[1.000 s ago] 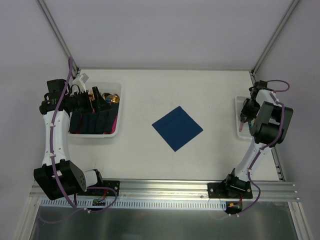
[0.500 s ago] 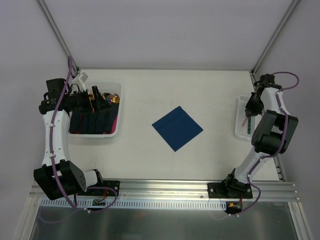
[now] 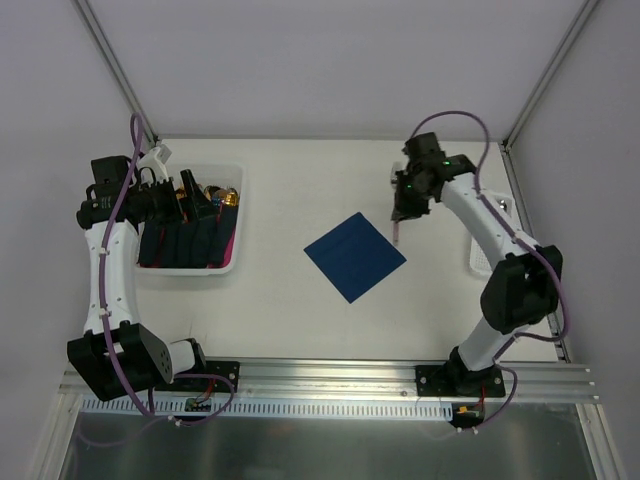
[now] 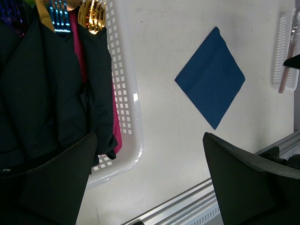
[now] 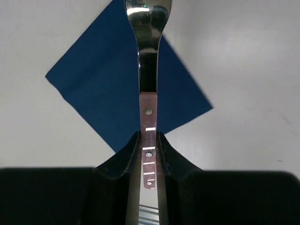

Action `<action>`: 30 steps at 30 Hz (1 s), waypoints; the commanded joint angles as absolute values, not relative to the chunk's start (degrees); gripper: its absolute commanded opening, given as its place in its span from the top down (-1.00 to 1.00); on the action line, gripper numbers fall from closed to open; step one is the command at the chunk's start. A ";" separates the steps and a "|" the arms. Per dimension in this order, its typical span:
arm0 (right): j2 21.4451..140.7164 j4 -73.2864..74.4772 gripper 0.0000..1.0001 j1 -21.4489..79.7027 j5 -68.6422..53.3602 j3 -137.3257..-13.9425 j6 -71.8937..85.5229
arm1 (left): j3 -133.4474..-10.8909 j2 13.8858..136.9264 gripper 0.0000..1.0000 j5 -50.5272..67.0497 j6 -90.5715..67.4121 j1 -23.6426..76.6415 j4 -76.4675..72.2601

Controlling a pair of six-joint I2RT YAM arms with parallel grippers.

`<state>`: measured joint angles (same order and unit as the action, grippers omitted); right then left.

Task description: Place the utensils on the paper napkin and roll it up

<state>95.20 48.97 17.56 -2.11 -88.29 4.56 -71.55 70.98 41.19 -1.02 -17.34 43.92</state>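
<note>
**White table: a short carry leftward remains**

The right gripper is clamped on the coppery riveted handle of a slim, shiny silver utensil, whose long axis runs straight out from the fingers. The flat navy-blue square paper napkin lies just left and nearer, corner-on. The left gripper, jaws wide and empty, hangs well apart over a white perforated basket, so the right arm looks best placed

The paper napkin, a plain dark navy square with a faint fold crease, lies flat on the tabletop, turned corner-up like a diamond. One utensil, with a shiny silver neck and head and a riveted coppery handle, is pinched by its handle in the right claw, its head above bare table behind and right of the napkin.
</note>
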 commanded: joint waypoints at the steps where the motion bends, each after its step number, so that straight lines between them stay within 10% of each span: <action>1: 100.71 47.38 1.00 24.68 -0.62 -88.76 13.79 | -72.16 68.12 -0.97 38.32 -3.25 -17.75 43.51; 30: 118.74 44.12 1.00 34.37 5.10 -93.43 21.71 | -69.61 65.65 -0.97 35.25 -3.60 -17.75 43.59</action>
<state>118.72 44.88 34.94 4.69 -93.84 20.34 -69.47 66.63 35.66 -3.03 -17.34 43.90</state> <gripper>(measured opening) 0.174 0.987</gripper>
